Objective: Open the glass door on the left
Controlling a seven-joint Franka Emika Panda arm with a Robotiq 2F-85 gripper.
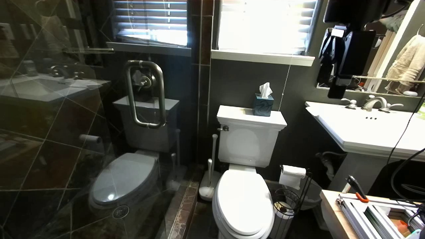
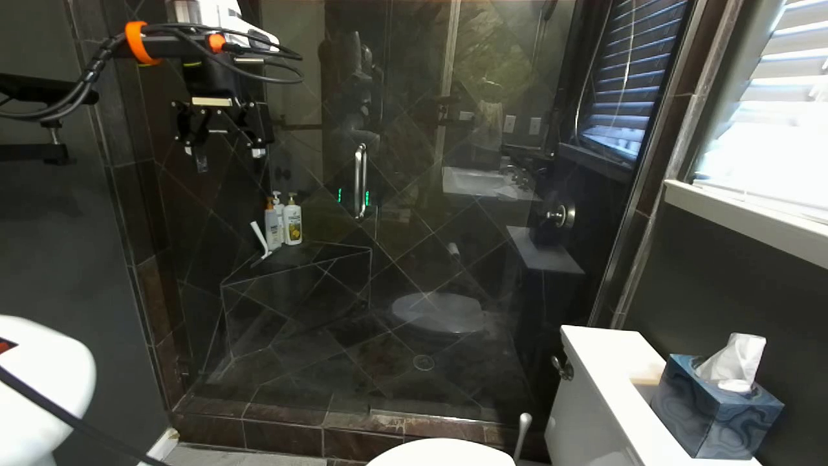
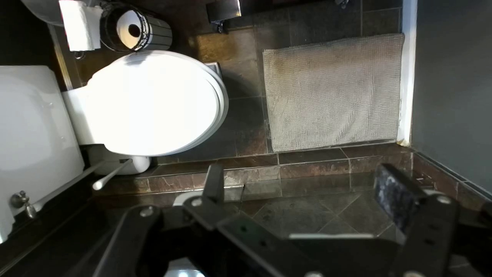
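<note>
Currently, the glass door (image 2: 304,310) appears closed, upright above the tiled curb (image 2: 284,430) in the left part of the shower front (image 2: 453,272). Its chrome loop handle (image 2: 359,181) is mounted vertically and shows in both exterior views.

The hand (image 2: 229,157) hangs pointing down and is released, its fingers (image 3: 396,196) spread wide apart. In an exterior view it appears above and to the left of the handle, apart from it, and black cables (image 2: 90,74) with an orange band (image 2: 135,43) loop over it.

Through the shower front, bottles (image 2: 293,223) stand on a corner bench (image 2: 323,249), with a white-handled implement (image 2: 259,236) leaning just beside them.

Nearby, a white toilet (image 1: 244,186) bears a blue tissue box (image 1: 263,105) on its tank (image 1: 249,142), near a bright window (image 1: 265,26) with slatted blinds. A paper roll (image 1: 292,172) hangs beside the toilet, and a white sink (image 1: 382,122) stands below a wall mirror (image 1: 405,56). Both toilet and sink are reflected faintly in the shower front. At the lower right of an exterior view, a wooden surface (image 1: 335,212) carries metal rails (image 1: 355,215) and a black-and-orange tool (image 1: 357,189).

In the wrist view, a pale mat (image 3: 334,92) lies on the tiled floor (image 3: 246,130) near the curb, between the toilet and a grey wall (image 3: 449,96); the toilet's lid (image 3: 153,104) is down.
</note>
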